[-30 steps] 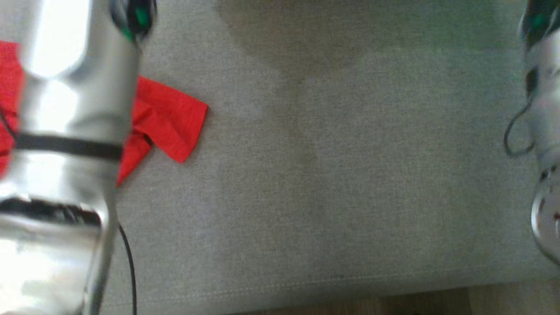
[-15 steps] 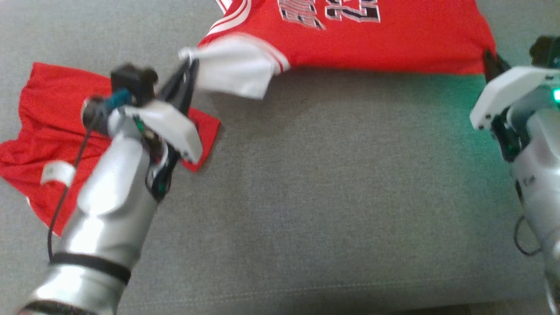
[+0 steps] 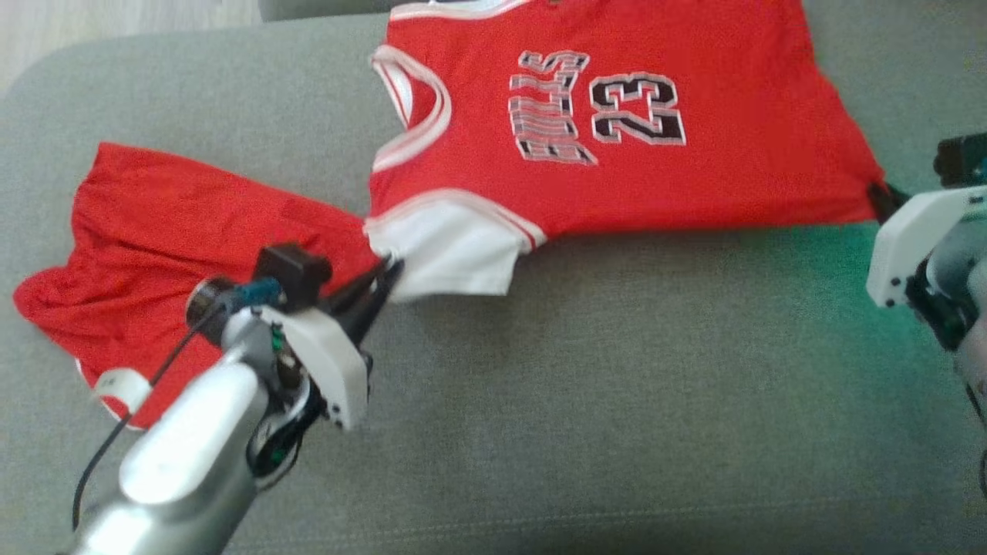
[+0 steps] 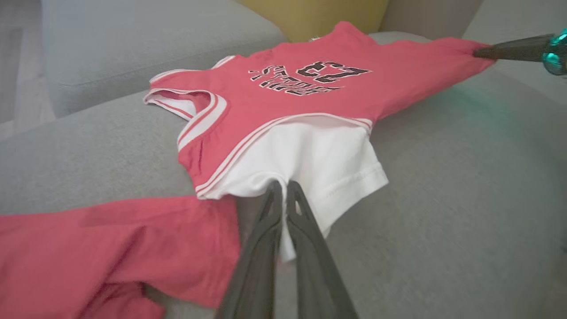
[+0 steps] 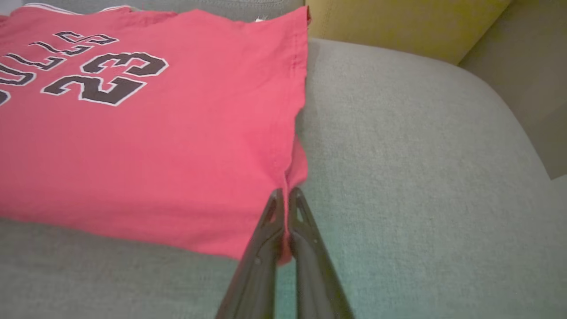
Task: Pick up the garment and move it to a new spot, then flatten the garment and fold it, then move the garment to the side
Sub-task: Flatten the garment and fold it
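Red shorts [image 3: 170, 223] lie crumpled on the grey sofa [image 3: 617, 370].

A grey fabric sofa seat [image 3: 617, 385] carries 2 red pieces: a jersey [image 3: 732, 177] numbered 23, spread across its far part, and crumpled shorts [image 3: 154, 231] just left of the jersey.

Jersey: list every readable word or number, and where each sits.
"23": black digits with white edging, on the front of the red jersey.
"ULLS": same lettering style, beside the number on the jersey; the first letter is blurred in the head view and cut off in the right wrist view.
No other text is readable.
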Robot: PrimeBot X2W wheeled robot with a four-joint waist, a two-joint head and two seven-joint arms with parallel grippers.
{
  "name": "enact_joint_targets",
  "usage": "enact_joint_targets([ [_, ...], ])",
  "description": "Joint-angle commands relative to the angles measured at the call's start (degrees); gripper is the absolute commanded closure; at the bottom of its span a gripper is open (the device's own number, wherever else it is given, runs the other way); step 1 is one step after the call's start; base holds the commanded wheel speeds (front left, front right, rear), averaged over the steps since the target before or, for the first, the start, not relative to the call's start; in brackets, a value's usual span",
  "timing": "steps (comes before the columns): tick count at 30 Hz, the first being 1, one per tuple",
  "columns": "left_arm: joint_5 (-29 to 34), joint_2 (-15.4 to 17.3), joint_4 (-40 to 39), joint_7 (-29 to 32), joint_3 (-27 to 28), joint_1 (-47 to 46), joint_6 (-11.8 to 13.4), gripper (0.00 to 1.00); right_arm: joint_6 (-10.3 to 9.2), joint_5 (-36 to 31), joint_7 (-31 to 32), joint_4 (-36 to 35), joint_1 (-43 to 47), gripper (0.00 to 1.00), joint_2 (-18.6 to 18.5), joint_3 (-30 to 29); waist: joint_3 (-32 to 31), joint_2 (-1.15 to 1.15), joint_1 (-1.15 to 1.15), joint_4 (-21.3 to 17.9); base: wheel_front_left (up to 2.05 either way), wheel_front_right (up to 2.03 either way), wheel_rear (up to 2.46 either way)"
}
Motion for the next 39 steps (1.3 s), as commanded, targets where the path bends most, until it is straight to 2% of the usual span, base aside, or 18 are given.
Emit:
enact_joint_targets([
  [1, -0.85, 2.91, -2.85, 0.65, 1.62, -1.35, 0.08, 1.00, 0.21, 0.91, 0.54, -1.56, 0.95, 1.00, -1.91, 0.99, -0.84, 0.00, 0.00, -0.01, 0.00, 0.00, 0.00],
  [9, -8.01, 10.21, -16.03, 8.94, -2.70, 4.28, 0.07, 1.00, 0.21, 7.95, 10.25, -6.43, 5.46, 1.00, -5.59, 7.63, -4.57, 0.00, 0.00, -0.69, 0.00, 0.00, 0.00],
  [17, -12.88, 14.51, -26.03, 15.56, -5.31, 8.55, 0.07, 1.00, 0.21, 14.34, 21.40, -12.28, 8.90, 1.00, -9.99, 11.90, -6.71, 0.00, 0.00, -1.40, 0.00, 0.00, 0.00],
  [21, -14.55, 15.71, -29.25, 17.63, -5.47, 9.62, 0.53, 1.00, 0.21, 16.48, 25.37, -15.45, 9.64, 1.00, -12.25, 12.32, -6.74, 0.00, 0.00, -1.69, 0.00, 0.00, 0.00],
  [25, -13.85, 16.36, -30.35, 17.89, -5.02, 9.15, 1.52, 1.00, 0.21, 17.03, 26.49, -17.28, 9.75, 1.00, -13.16, 11.42, -5.95, 0.00, 0.00, -1.88, 0.00, 0.00, 0.00],
  [32, -10.74, 16.13, -29.10, 16.08, -3.30, 5.44, 2.83, 1.00, 0.21, 16.67, 25.60, -18.03, 8.67, 1.00, -12.13, 7.84, -4.10, 0.00, 0.00, -1.61, 0.00, 0.00, 0.00],
  [39, -8.61, 15.18, -26.41, 15.01, -2.94, 1.32, 2.46, 1.00, 0.21, 15.04, 25.81, -17.45, 6.49, 1.00, -10.49, 5.85, -2.54, 0.00, 0.00, -1.29, 0.00, 0.00, 0.00],
])
